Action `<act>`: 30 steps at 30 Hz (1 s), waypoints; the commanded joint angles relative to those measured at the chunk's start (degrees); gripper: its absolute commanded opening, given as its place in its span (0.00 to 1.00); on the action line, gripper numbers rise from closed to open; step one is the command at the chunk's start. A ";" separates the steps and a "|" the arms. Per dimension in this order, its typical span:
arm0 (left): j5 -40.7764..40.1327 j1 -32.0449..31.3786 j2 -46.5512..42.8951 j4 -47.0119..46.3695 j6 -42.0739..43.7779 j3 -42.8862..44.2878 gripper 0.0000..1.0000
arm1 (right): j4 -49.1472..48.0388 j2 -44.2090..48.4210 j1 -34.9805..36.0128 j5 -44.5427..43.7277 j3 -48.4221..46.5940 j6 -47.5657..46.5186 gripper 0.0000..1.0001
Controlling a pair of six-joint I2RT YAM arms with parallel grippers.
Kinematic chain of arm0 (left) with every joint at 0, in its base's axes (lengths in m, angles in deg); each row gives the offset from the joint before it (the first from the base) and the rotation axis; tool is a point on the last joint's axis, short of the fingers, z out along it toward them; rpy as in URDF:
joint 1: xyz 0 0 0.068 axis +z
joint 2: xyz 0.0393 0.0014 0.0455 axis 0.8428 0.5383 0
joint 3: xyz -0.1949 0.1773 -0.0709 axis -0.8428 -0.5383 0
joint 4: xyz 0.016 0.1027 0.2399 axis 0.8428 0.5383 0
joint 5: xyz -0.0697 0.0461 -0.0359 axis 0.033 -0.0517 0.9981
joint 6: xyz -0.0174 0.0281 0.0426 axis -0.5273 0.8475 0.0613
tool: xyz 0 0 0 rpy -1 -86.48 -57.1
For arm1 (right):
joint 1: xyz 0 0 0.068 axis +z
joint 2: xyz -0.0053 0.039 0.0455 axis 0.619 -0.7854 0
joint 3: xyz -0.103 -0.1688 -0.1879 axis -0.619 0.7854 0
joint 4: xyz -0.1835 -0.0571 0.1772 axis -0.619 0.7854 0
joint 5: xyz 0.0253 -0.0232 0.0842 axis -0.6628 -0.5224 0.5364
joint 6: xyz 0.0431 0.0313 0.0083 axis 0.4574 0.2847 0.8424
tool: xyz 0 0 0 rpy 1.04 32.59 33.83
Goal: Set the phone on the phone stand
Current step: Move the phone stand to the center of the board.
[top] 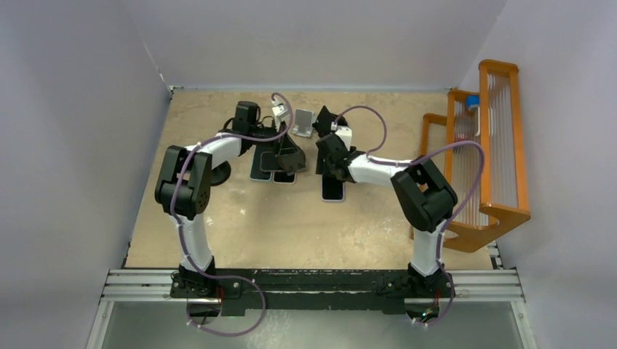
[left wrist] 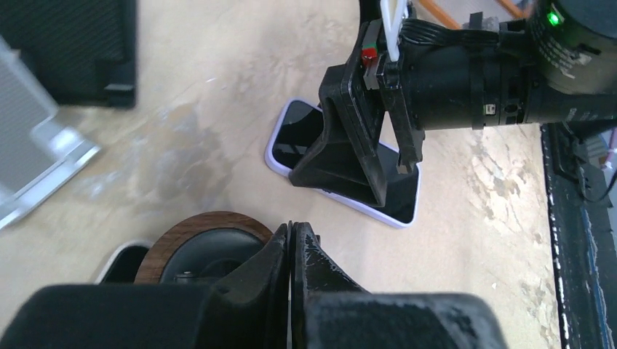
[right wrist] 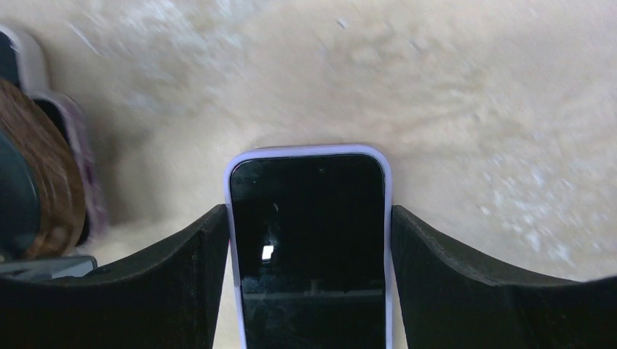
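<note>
Pinching the purple-cased phone [right wrist: 309, 247] with the right gripper [right wrist: 309, 218], one finger pressing on each long side. Lying flat on the tan table [right wrist: 451, 87], screen up, apart from the silver phone stand [top: 303, 122] at the back. Holding the left gripper [left wrist: 292, 234] squeezed together on nothing, hanging just by a round wood-rimmed disc [left wrist: 207, 236].
</note>
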 commanded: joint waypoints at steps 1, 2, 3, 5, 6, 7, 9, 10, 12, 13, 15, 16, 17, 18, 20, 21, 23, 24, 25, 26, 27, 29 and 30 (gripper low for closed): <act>4.00 -3.93 1.30 -5.43 -2.94 3.48 0.00 | -0.08 8.45 -2.33 1.99 6.05 1.44 0.01; 4.05 -4.83 1.84 -5.46 -3.29 4.50 0.00 | -0.12 10.22 -2.91 1.92 7.26 1.45 0.01; 4.02 -5.60 2.30 -5.46 -3.55 5.68 0.00 | -0.07 11.85 -3.46 1.75 8.17 1.19 0.01; 4.03 -7.01 3.63 -5.20 -3.94 8.45 0.00 | 0.74 15.31 -4.72 1.28 10.13 0.74 0.01; 3.93 -7.65 4.05 -4.82 -3.91 9.40 0.00 | 0.88 16.95 -5.07 1.19 10.91 0.53 0.01; 3.87 -8.31 4.70 -4.37 -3.96 10.64 0.00 | 1.23 18.73 -5.48 1.08 11.70 0.47 0.01; 4.01 -9.87 6.47 -3.43 -3.78 13.94 0.00 | 1.79 22.38 -6.19 1.06 13.32 0.50 0.01; 3.85 -10.77 7.51 -2.40 -3.46 15.46 0.00 | 2.04 23.87 -6.43 1.06 14.15 0.55 0.01; 3.33 -12.51 10.01 0.26 -1.85 19.81 0.00 | 2.68 26.37 -6.63 0.95 15.74 0.97 0.01; 2.86 -13.27 11.47 3.72 -1.05 21.84 0.00 | 2.91 27.50 -6.69 0.81 16.50 1.13 0.01; 2.41 -14.39 14.14 6.24 0.02 25.08 0.00 | 3.08 29.68 -6.80 0.30 18.18 1.37 0.01; 2.11 -14.77 15.18 6.98 0.31 26.26 0.00 | 3.12 30.61 -6.89 0.05 18.62 1.38 0.01; 1.88 -15.04 16.22 7.69 0.68 27.17 0.00 | 3.20 31.60 -6.91 -0.31 19.17 1.41 0.01; 1.69 -15.22 17.49 8.28 1.00 28.09 0.00 | 3.15 32.46 -6.92 -0.72 19.74 1.14 0.01; 1.13 -15.51 19.18 9.97 2.09 29.37 0.00 | 2.93 33.97 -6.98 -1.06 20.32 0.77 0.01; 0.81 -15.65 20.00 11.15 2.81 30.08 0.00 | 2.70 34.45 -6.92 -1.09 20.58 0.55 0.01; 0.05 -16.00 21.62 13.73 4.22 31.59 0.00 | 1.79 35.23 -6.96 -1.09 21.17 0.24 0.01; -0.34 -16.18 22.31 14.80 4.69 32.10 0.00 | 1.19 35.39 -6.94 -0.88 21.44 0.04 0.01; -0.51 -16.35 22.83 15.45 5.04 32.45 0.10 | 0.71 35.41 -6.97 -0.69 21.65 -0.03 0.01; -0.55 -16.38 23.00 15.42 4.96 32.27 0.24 | 0.32 35.32 -6.93 -0.71 21.78 -0.11 0.01; -0.56 -16.37 22.74 14.47 4.66 31.38 0.33 | 0.09 35.18 -6.92 -0.67 21.87 -0.13 0.01; -0.31 -16.22 20.53 10.14 3.11 27.98 0.43 | -0.26 34.92 -6.92 -0.74 21.77 -0.40 0.01; -0.10 -16.17 19.31 7.51 1.95 25.73 0.47 | -0.29 34.93 -6.98 -0.85 21.73 -0.60 0.01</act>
